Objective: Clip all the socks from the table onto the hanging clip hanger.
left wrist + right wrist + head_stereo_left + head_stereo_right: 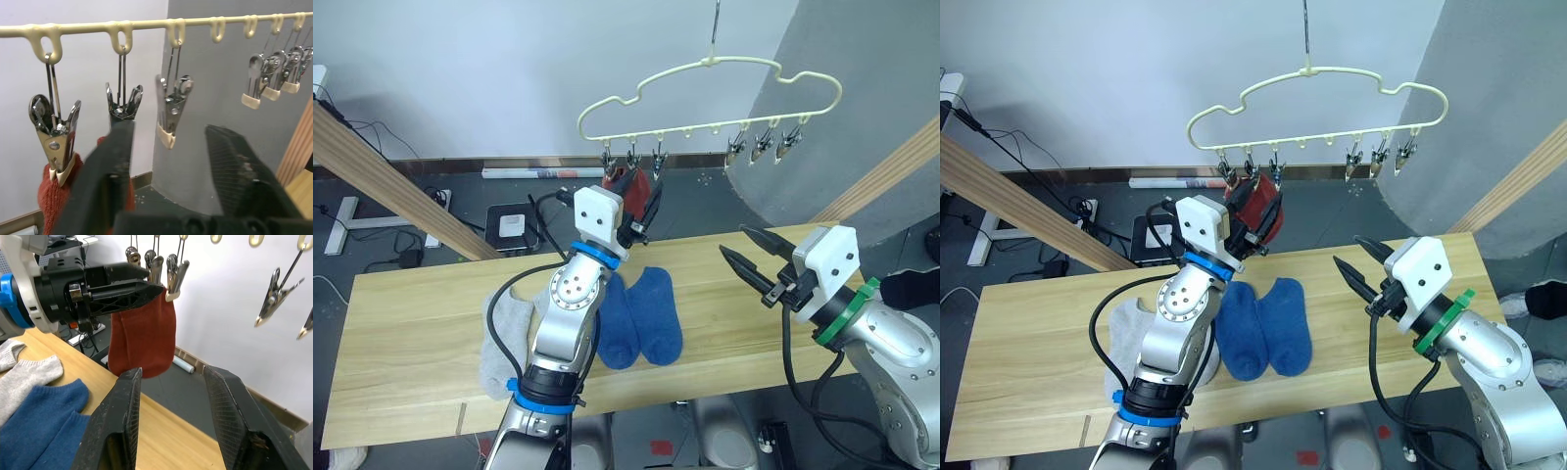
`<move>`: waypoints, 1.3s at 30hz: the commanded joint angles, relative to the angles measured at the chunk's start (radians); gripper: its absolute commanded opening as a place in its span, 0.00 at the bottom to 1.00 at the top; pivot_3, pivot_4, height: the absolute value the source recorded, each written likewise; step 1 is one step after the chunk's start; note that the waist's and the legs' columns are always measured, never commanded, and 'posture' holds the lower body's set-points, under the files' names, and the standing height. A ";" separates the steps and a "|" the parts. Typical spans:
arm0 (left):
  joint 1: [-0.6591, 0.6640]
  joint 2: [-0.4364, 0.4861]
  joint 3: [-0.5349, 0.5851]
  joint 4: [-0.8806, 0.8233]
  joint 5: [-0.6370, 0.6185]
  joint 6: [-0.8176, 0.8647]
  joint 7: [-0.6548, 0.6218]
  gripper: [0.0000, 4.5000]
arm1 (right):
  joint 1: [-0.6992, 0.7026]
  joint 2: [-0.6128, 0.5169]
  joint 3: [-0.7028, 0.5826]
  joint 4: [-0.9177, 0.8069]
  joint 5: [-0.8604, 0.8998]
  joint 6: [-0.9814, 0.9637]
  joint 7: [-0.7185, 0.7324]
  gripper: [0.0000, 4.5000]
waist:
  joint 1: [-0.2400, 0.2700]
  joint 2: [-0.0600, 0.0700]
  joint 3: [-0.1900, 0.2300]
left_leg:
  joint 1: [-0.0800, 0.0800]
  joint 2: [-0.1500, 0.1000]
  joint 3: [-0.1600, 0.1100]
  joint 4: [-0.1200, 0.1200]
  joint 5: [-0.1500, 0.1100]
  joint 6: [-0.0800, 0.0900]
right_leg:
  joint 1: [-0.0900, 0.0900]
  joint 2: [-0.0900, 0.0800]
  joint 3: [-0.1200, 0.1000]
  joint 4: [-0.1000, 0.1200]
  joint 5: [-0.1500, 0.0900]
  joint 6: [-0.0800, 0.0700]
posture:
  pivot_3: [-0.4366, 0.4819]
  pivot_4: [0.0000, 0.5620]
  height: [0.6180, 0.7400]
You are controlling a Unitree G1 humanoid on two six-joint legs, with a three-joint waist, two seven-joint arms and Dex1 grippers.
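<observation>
Left wrist view: the left gripper (168,147) is raised to the clip hanger (705,93), its two fingers spread with nothing between them, just below the three silver clips on the left of the bar.
Red socks: brick red fabric (143,340) hangs from the leftmost clips; in the right wrist view it drops as a limp pouch behind the left gripper. Whether this is one sock or two I cannot tell.
Free clips: three more silver clips (766,145) hang empty at the right end of the bar.
Blue socks: two royal blue socks (1263,326) lie flat side by side at the middle of the table (724,269), touching each other.
Grey socks: light grey knit (501,338) lies left of the blue pair, partly hidden by the left arm.
Right gripper: the right gripper (751,259) hovers over the right part of the table, fingers spread and empty, well apart from the socks.
Handling: the socks look light, soft and floppy; they would sag and fold when lifted, with little risk of damage.
Where to hold: likely best pinched near the open cuff edge, so a short flap stands free for a clip to bite.
Caution: the hanger hangs from a thin hook and may swing when pushed.
</observation>
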 commanded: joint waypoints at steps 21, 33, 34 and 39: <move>-0.105 -0.083 0.003 0.108 0.055 -0.095 0.093 0.35 | -0.042 -0.054 -0.024 -0.047 0.100 0.015 -0.052 0.46 | -0.013 -0.001 0.000 | 0.000 0.000 0.004 0.001 0.000 0.000 | 0.000 0.000 0.000 0.000 0.000 0.000 | 0.21 0.68 1.00; -0.128 -0.101 0.002 0.116 0.054 -0.087 0.115 0.35 | -0.086 -0.075 -0.021 -0.018 0.135 -0.002 -0.050 0.46 | -0.013 -0.001 0.000 | 0.000 0.000 0.005 0.001 0.000 0.000 | 0.001 0.000 0.000 0.000 0.000 0.000 | 0.21 0.69 1.00; -0.129 -0.101 0.002 0.117 0.054 -0.087 0.115 0.35 | -0.084 -0.076 -0.020 -0.018 0.136 -0.002 -0.051 0.46 | -0.013 -0.001 0.000 | 0.000 0.000 0.005 0.001 0.000 0.000 | 0.001 0.000 0.000 0.000 0.000 0.000 | 0.21 0.69 1.00; -0.137 -0.104 0.004 0.119 0.053 -0.084 0.120 0.35 | -0.076 -0.077 -0.017 -0.020 0.136 -0.004 -0.053 0.46 | -0.014 -0.001 0.000 | 0.000 0.000 0.005 0.001 0.000 0.000 | 0.001 0.000 0.000 0.000 0.000 0.000 | 0.20 0.69 1.00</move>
